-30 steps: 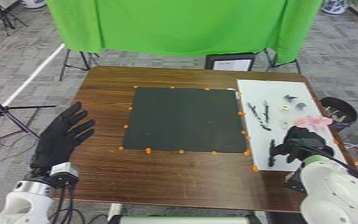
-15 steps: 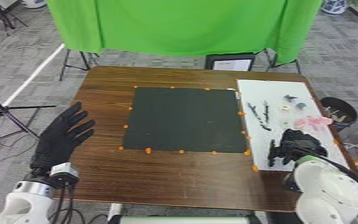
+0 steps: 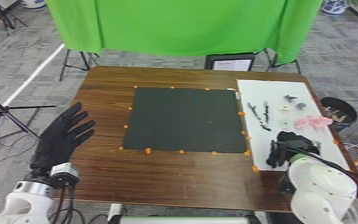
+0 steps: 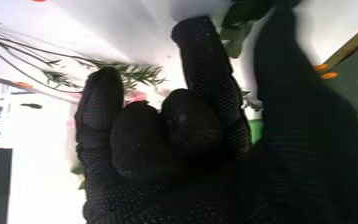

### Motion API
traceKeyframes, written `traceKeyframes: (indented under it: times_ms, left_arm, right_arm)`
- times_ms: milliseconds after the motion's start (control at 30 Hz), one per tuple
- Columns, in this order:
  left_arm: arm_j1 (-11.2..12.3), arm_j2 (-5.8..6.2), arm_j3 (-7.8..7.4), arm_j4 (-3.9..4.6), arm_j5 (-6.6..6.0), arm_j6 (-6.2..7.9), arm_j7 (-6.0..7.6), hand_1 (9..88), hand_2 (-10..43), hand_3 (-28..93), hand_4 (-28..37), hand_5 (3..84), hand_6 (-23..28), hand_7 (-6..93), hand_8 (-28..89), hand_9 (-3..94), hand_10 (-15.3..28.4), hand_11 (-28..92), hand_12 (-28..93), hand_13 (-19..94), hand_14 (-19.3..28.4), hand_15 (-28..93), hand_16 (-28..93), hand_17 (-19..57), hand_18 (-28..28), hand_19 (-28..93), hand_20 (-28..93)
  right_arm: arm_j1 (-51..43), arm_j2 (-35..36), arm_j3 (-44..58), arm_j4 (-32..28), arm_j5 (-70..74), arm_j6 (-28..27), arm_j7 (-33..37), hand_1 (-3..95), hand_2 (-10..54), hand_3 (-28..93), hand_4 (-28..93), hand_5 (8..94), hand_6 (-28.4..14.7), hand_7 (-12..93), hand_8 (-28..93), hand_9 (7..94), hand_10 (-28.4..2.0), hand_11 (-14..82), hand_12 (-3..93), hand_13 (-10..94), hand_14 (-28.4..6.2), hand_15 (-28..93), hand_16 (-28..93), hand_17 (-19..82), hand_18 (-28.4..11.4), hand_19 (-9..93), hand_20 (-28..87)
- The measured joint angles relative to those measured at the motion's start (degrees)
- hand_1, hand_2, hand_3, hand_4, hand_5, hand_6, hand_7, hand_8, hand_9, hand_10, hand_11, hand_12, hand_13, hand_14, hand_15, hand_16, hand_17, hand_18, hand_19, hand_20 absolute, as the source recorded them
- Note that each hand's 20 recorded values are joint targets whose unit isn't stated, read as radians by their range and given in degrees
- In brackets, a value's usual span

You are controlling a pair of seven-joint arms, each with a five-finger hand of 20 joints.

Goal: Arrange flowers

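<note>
In the head view my right hand (image 3: 296, 143) is low over the near part of the white board (image 3: 262, 90), partly covering a dark stem there. Just beyond it lies a pink flower (image 3: 314, 122). Two dark branches (image 3: 254, 113) are farther up the board, beside small grey flower heads (image 3: 301, 106). Around my right hand (image 4: 213, 75) in the right wrist view are a dark green leaf (image 4: 237, 34) by the thumb and a thin leafy sprig (image 4: 137, 71). The fingers are loosely bent, with no firm grip visible. My left hand (image 3: 62, 137) has its fingers extended, left of the black mat.
The black mat (image 3: 186, 120), edged with orange markers, occupies the middle of the brown table (image 3: 182, 182). A dark bin (image 3: 338, 107) stands on the floor beyond the table's right edge. A green cloth (image 3: 180, 25) hangs behind the table.
My right hand has shifted a little to the left and toward the near side, now covering more of the dark stem. More of the pink flower is uncovered. The left hand is still.
</note>
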Motion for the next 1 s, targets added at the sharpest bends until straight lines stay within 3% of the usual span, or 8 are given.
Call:
traceKeyframes:
  times_ms: [33,167,333,467,767,1000]
  left_arm:
    - [0.0,-0.02,0.01,0.00,0.00,0.00,0.00,24.2,-4.9,70,-28.3,25.9,3.9,18.8,-11,22.1,11.5,19,17,18,16.2,32,0,-9.1,21.7,41,10]
    - [0.0,-0.10,0.03,0.00,0.00,0.00,-0.07,24.2,-4.9,70,-28.3,26.0,3.9,18.8,-11,22.1,11.5,19,17,18,16.2,32,0,-9.1,21.7,41,10]
    - [0.0,-0.20,0.03,0.00,-0.01,0.00,-0.14,24.2,-4.9,70,-28.3,25.9,3.9,18.9,-11,22.1,11.5,19,17,18,16.2,32,0,-9.1,21.7,41,10]
    - [0.0,-0.23,0.03,0.00,-0.01,0.01,-0.16,24.2,-4.8,70,-28.3,25.9,3.9,18.9,-11,22.1,11.5,19,17,18,16.3,32,0,-9.1,21.7,41,10]
    - [0.0,-0.25,0.06,0.01,-0.03,0.04,-0.14,24.2,-4.9,71,-28.3,26.0,3.9,18.9,-11,22.1,11.5,19,17,18,16.3,32,0,-9.1,21.7,41,10]
    - [0.0,-0.25,0.05,0.01,-0.03,0.03,-0.05,24.2,-4.7,70,-28.3,26.0,3.9,18.9,-11,22.1,11.5,19,17,18,16.2,32,0,-9.1,21.7,41,10]
  right_arm:
    - [0.4,-0.1,-0.1,0.1,0.5,-0.7,0.1,65.3,-9.5,29,-28,80.6,1.8,23,5,80.4,-8.9,69.8,59.6,73,-11.0,88,44,28,-21.5,79,38]
    - [1.6,-0.4,-0.7,0.9,1.0,-0.9,0.1,50.9,-9.5,70,-28,86.6,2.9,24,8,84.4,-8.2,70.2,59.0,76,-10.5,89,44,29,-20.7,80,38]
    - [1.4,-0.6,-0.6,1.7,1.2,1.2,-0.6,46.2,-9.5,86,-27,83.7,0.6,30,22,83.2,-7.1,72.4,62.8,76,-9.9,90,46,29,-20.5,81,39]
    - [0.0,-0.6,-0.4,2.5,1.3,4.6,-2.9,41.1,-9.5,90,-19,75.9,-0.1,43,27,79.9,-6.4,75.2,64.1,75,-8.9,91,45,28,-20.0,81,39]
    - [-4.2,0.5,-1.1,3.4,-1.5,19.4,-5.9,35.9,-6.9,92,-11,70.0,-1.2,55,28,79.2,-5.9,77.4,62.5,75,-8.1,92,44,29,-19.2,81,39]
    - [-3.4,2.4,0.5,1.3,-1.7,22.0,-6.1,34.6,-6.7,92,-9,69.3,-1.2,58,27,80.1,-5.9,77.9,61.8,75,-8.2,92,43,29,-19.4,81,39]
